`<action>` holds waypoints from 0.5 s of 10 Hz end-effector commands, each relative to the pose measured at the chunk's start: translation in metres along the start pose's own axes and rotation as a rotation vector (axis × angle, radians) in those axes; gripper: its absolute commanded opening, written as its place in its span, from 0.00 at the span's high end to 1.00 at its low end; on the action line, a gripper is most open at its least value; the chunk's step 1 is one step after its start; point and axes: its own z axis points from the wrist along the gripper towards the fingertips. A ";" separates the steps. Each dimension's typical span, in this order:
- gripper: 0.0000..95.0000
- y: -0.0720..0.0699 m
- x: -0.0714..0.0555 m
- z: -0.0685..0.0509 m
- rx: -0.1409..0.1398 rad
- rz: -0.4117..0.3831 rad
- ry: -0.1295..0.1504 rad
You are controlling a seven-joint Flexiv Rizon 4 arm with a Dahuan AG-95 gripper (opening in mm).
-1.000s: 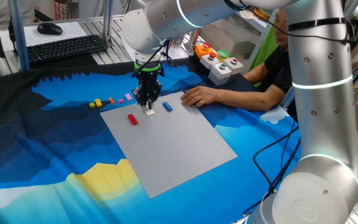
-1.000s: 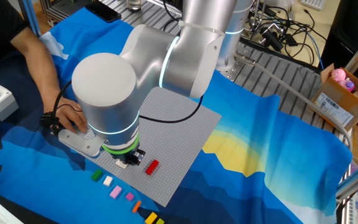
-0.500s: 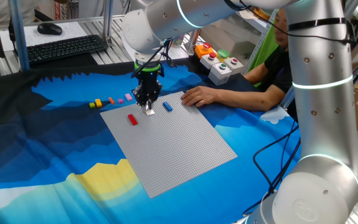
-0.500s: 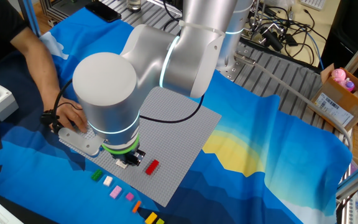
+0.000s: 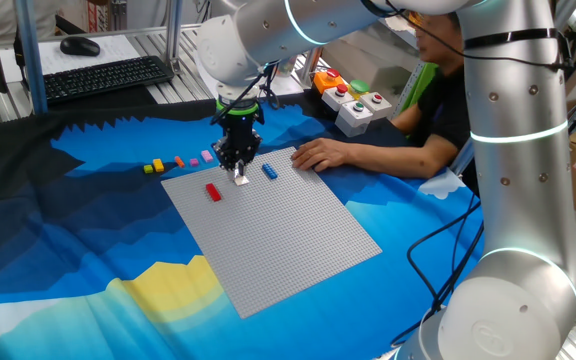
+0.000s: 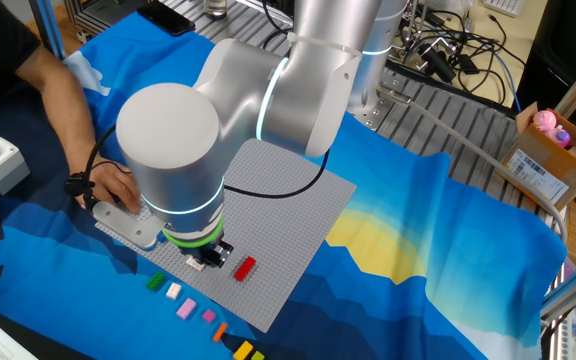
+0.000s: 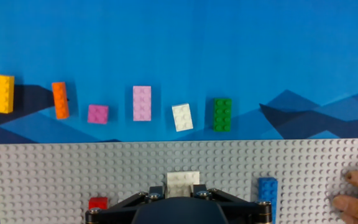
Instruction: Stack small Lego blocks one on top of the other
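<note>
A: What is seen on the grey baseplate [image 6: 288,215]?
B: A red brick [image 6: 245,268] beside the lowered gripper [image 6: 211,256].
A: Off the plate?
B: Green [image 6: 155,283], white [image 6: 173,291], pink [image 6: 186,308], orange [image 6: 219,331] and yellow [image 6: 242,349] bricks are lined on the blue cloth [image 6: 418,260].

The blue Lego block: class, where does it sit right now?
In the hand view the blue Lego block sits on the grey baseplate, right of the white block at the gripper, near the person's fingers.

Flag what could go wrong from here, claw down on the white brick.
1. A person's hand rests on the grey baseplate edge; if it shifts the plate, the white brick at the claw misaligns.
2. The blue brick and red brick sit either side of the claw; sideways travel could clip them.
</note>
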 end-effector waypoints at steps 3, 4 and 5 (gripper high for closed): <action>0.60 0.002 0.000 -0.001 -0.021 0.037 0.003; 0.60 0.004 0.000 -0.002 -0.026 0.052 0.003; 0.60 0.005 0.000 -0.002 -0.026 0.055 0.003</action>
